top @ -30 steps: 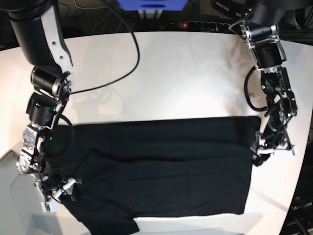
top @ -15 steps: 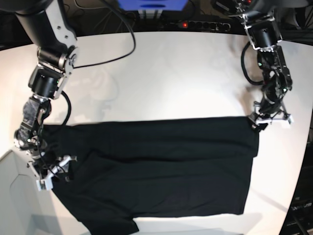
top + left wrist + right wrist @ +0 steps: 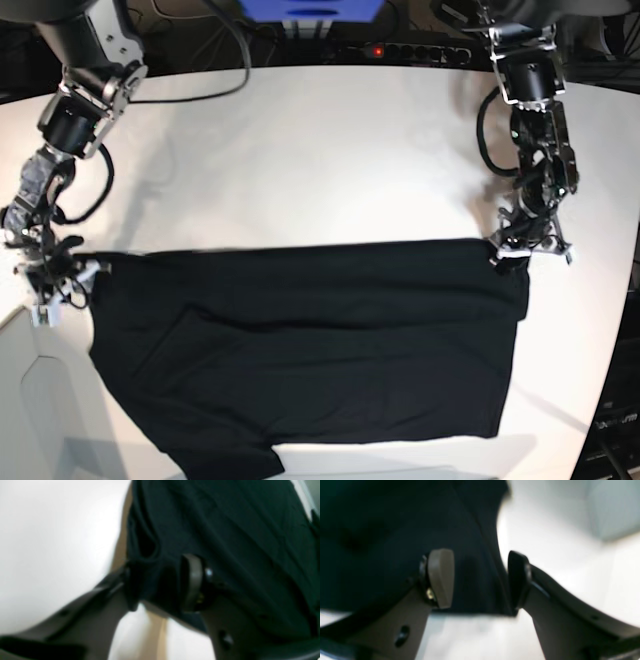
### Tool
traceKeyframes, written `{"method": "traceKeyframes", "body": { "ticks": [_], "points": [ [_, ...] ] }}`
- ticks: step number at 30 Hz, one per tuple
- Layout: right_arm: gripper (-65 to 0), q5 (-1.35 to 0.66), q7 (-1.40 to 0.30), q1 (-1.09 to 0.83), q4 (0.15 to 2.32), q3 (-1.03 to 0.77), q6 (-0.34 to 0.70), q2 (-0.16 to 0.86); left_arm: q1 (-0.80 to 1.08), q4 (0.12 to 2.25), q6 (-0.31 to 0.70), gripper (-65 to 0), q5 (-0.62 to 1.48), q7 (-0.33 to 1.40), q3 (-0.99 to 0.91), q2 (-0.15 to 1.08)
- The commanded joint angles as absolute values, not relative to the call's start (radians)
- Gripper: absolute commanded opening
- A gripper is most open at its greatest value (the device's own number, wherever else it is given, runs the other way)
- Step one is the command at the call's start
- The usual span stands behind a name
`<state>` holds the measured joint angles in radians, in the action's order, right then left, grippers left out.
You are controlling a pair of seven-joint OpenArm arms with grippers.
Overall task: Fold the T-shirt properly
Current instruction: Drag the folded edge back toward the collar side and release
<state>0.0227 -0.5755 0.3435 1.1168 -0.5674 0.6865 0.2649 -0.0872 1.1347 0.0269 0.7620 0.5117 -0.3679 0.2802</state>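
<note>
1. The T-shirt [image 3: 310,350] lies spread flat and black on the white counter [image 3: 330,150], plain side up, with a sleeve at the near edge.
2. The left claw [image 3: 160,587] is closing on a bunched fold of cloth at the shirt's edge, one finger [image 3: 191,582] pressed against the fabric.
3. The right claw [image 3: 480,580] has cloth between its two pads [image 3: 441,577], which stand a little apart; whether they truly pinch it I cannot tell.
4. In the base view the left claw [image 3: 530,248] sits at one top corner and the right claw [image 3: 58,290] at the other, with the shirt stretched between them.
</note>
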Motion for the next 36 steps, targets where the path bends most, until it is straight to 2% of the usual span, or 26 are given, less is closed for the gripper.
{"method": "traceKeyframes", "body": {
  "ticks": [1, 5, 9, 10, 15, 17, 19, 23, 26, 36],
  "points": [
    [-30.2, 0.002, -0.542, 0.374, 1.109, -0.570, 0.698, 0.295, -0.093, 1.116, 0.005, -43.2, 0.753, 0.559, -0.367, 0.283],
    [-30.2, 0.001, -0.475, 0.369, 1.010, -0.570, 0.698, 0.331, -0.093, 1.096, 0.005, -50.1, 0.757, 0.559, -0.361, 0.277],
    [-30.2, 0.002, -0.440, 0.367, 0.920, -0.570, 0.698, 0.351, -0.093, 1.093, 0.005, -63.8, 0.753, 0.559, -0.361, 0.277],
    [-30.2, 0.002, -0.435, 0.367, 0.898, -0.570, 0.698, 0.357, -0.093, 1.092, 0.005, -65.0, 0.753, 0.559, -0.361, 0.277],
    [-30.9, 0.002, -0.444, 0.352, 0.875, -0.616, 0.698, 0.360, -0.090, 1.101, 0.005, -64.9, 0.753, 0.559, -0.366, 0.285],
    [-34.3, 0.002, -0.444, 0.328, 0.878, -0.624, 0.698, 0.360, -0.087, 1.107, 0.005, -64.9, 0.759, 0.562, -0.367, 0.288],
    [-42.5, 0.002, -0.444, 0.315, 0.878, -0.621, 0.698, 0.363, -0.085, 1.135, 0.005, -64.9, 0.759, 0.564, -0.369, 0.302],
    [-64.3, 0.002, -0.447, 0.294, 0.881, -0.625, 0.698, 0.374, -0.058, 1.204, 0.005, -64.9, 0.760, 0.567, -0.377, 0.317],
    [-65.0, 0.002, -0.504, 0.289, 0.928, -0.627, 0.698, 0.381, -0.053, 1.260, 0.005, -64.9, 0.762, 0.568, -0.432, 0.317],
    [-65.0, 0.001, -0.707, 0.286, 1.357, -0.619, 0.698, 0.337, -0.087, 1.420, 0.004, -64.9, 0.762, 0.682, -0.492, 0.306]
  ]
}}
